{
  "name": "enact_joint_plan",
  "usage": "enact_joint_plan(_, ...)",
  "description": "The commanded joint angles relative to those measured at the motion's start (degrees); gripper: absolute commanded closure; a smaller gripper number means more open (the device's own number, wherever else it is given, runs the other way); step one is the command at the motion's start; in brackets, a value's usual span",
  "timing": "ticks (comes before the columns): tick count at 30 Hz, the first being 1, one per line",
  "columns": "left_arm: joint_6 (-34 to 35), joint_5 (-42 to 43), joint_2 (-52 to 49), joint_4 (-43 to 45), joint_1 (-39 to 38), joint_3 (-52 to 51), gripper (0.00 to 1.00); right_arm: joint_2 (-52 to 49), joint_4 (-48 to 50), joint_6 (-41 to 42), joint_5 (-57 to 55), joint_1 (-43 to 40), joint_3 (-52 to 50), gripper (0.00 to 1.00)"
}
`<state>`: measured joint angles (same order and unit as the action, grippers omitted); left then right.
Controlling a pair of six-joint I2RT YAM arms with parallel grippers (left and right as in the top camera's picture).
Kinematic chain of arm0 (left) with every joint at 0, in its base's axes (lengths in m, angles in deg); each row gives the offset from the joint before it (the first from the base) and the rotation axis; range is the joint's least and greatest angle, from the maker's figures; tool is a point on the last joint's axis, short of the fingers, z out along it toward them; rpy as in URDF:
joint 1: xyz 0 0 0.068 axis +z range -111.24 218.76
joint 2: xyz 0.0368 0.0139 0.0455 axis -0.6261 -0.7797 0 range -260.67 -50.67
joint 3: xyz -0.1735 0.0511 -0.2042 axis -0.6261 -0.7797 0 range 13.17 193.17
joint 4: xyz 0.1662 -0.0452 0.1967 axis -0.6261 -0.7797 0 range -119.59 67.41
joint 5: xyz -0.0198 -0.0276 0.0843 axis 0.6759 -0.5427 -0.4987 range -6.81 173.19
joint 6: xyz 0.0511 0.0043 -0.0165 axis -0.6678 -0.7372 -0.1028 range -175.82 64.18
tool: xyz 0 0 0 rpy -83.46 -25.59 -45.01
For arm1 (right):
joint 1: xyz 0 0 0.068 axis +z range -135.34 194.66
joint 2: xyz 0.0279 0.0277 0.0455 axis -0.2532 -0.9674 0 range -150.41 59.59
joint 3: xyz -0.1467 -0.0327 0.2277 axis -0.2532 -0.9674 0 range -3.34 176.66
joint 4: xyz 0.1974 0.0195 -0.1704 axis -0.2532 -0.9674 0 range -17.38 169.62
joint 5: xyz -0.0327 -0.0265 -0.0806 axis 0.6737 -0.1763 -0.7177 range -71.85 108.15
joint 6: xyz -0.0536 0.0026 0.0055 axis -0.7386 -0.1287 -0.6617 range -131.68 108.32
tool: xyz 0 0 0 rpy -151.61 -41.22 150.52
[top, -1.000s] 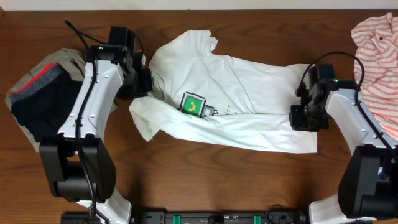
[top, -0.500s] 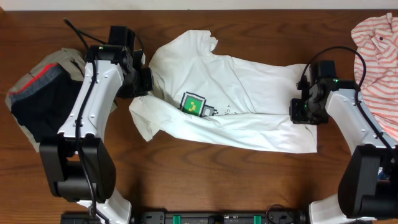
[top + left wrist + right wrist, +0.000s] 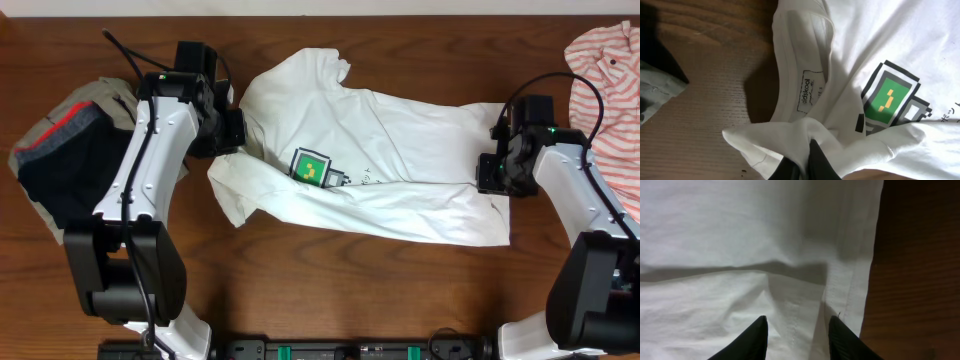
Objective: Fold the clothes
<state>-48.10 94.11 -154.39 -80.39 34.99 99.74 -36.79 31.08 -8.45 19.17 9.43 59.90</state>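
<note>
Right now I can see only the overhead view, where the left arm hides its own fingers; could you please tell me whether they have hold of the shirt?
Observer: Yes. In the left wrist view the left gripper is shut on a bunched fold of the white T-shirt, near the collar.
Operator: Thank you. And the other arm?
Observer: The right wrist view shows the right gripper open, its fingers apart over flat cloth, beside the hem.
Operator: Which face of the collar is up?
Observer: The inside. The neck label shows its print in the left wrist view.
</note>
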Motion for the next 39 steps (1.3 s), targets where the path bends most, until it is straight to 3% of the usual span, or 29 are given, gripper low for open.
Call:
enact_joint_plan(1,0.55,-0.94,-0.04,0.09,0.09,-0.74,0.94,-0.50,0.26,-0.07,-0.39,-0.48,-0.76,0.61)
enact_joint_plan(12,0.55,-0.94,-0.04,0.07,0.09,-0.74,0.94,-4.90,4.55,-0.04,0.13,-0.48,-3.34,0.64)
enact_joint_plan(14,0.55,-0.94,-0.04,0.09,0.09,-0.74,0.94,-5.51,4.87,-0.04,0.35,-0.48,-3.34,0.73)
enact_joint_plan(16,0.55,-0.92,-0.04,0.11,0.09,-0.74,0.94,-5.75,5.09,-0.02,0.74,-0.48,-3.34,0.96)
enact_joint_plan(17,0.55,-0.94,-0.04,0.15,0.09,-0.74,0.94,-5.77,5.25,0.20,0.72,-0.48,-3.34,0.99)
enact_joint_plan(26,0.55,-2.14,-0.04,3.19,0.09,-0.74,0.94,-5.73,5.86,7.50,-7.50,-1.51,-3.32,0.99)
enact_joint_plan(39,1.01,-5.57,-2.58,6.71,0.04,-1.99,0.94,-5.75,9.57,7.45,-7.02,-4.66,-3.32,0.99)
